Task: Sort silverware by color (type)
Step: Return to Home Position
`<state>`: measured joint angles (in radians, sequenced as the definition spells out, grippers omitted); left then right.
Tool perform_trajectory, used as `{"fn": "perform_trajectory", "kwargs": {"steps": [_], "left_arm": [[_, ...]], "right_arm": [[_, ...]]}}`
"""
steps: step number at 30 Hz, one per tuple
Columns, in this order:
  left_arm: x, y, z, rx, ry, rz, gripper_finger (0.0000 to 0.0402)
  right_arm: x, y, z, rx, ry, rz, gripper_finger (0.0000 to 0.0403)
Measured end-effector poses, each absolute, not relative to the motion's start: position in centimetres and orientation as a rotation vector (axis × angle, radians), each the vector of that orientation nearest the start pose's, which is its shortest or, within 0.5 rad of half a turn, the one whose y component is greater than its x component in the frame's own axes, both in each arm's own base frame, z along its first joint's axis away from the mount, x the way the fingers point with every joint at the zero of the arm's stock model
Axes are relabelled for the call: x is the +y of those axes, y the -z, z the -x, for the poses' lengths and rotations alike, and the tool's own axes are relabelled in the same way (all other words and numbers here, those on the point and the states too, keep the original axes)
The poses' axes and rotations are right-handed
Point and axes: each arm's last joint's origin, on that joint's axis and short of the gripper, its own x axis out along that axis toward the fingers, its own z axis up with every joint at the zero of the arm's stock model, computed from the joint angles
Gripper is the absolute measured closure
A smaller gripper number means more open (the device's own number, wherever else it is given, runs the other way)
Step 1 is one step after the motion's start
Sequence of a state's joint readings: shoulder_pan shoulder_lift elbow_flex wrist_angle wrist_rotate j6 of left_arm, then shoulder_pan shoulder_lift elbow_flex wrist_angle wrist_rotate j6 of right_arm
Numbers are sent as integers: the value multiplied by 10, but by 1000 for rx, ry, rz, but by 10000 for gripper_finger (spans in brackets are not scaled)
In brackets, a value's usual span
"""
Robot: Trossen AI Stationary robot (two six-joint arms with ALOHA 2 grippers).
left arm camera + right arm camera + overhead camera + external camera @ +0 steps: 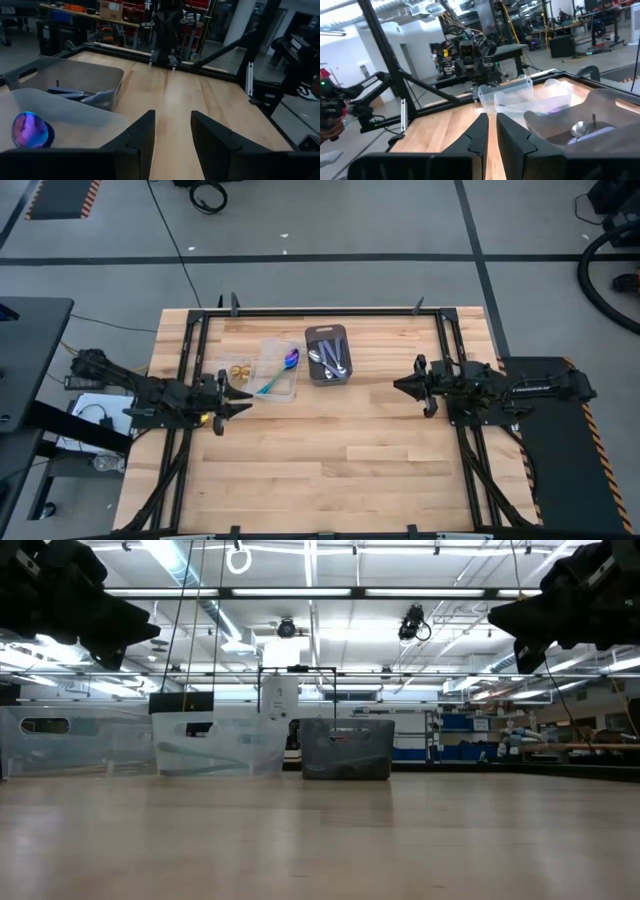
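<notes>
Sorting looks finished to us: silver spoons (330, 362) in the gray tray (327, 332), rainbow spoons (284, 367) and gold spoons (238, 370) in clear bins (270, 345). The left gripper (240, 395) is spread and the right gripper (400, 385) nearly pressed together, both empty; only homing remains.

Two clear bins (272, 346) and one dark gray tray (327, 330). Three kinds of spoons: several silver spoons (331, 361), at least one rainbow spoon (288, 361), a few gold spoons (238, 370); exact numbers unclear
</notes>
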<state>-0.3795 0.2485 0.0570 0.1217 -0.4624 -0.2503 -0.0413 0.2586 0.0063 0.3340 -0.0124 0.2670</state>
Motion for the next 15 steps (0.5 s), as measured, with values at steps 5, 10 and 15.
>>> {"fn": "perform_trajectory", "kwargs": {"steps": [5, 10, 15], "left_arm": [[-31, -174, -105, 57, -73, 180, 269], [-32, -174, -105, 59, -63, 122, 269], [-32, -174, -105, 60, -65, 130, 269]], "right_arm": [[-5, -176, -106, -93, 35, -234, 357], [-5, -181, -101, -154, 39, -207, 357], [-6, -180, -101, -154, 85, -210, 357]]}}
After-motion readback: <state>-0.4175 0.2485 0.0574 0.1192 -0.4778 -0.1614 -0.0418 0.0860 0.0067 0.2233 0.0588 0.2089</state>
